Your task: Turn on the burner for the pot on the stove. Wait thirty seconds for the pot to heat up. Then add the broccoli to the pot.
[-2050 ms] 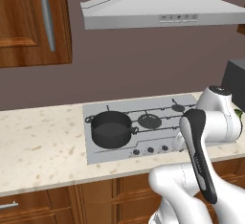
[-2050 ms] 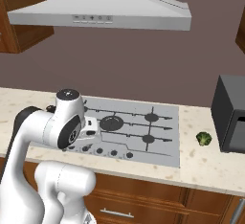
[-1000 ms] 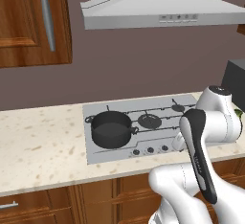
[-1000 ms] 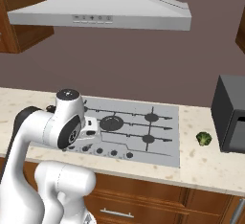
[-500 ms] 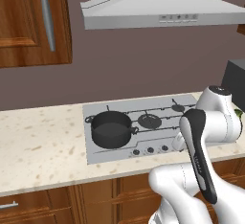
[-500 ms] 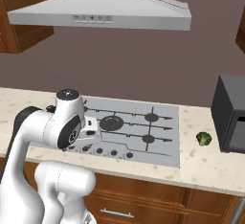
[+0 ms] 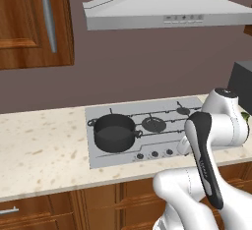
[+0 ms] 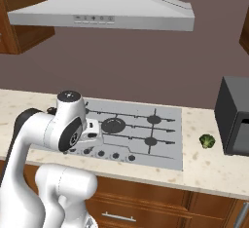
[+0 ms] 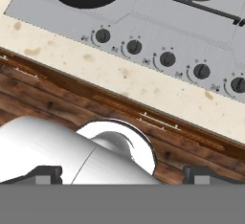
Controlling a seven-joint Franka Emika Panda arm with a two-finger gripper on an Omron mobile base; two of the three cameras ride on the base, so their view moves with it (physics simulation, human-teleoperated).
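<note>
You are looking at the pot [image 7: 114,133] sitting on the front-left burner of the stove [image 7: 162,112], with the broccoli [image 8: 207,141] lying on the counter [image 8: 209,168] to the right of the cooktop, just beside the dark appliance [image 8: 235,115] and well apart from the pot. The gripper [image 9: 122,174] is hanging back over the cabinet front, short of the counter edge, its jaws standing fully spread and holding nothing. In the hand view five knobs [image 9: 167,59] are lining up in a row along the stove's front edge, and that is where you are running the main risk: they are sitting close together and looking alike, so you could be turning the wrong one and heating an empty burner while the pot stays cold. You are also holding still above counter height, pointing down, and on the way to the knobs the fingertips could be catching the counter lip. Later, the small bumpy floret could be slipping from a wide pinch.
</note>
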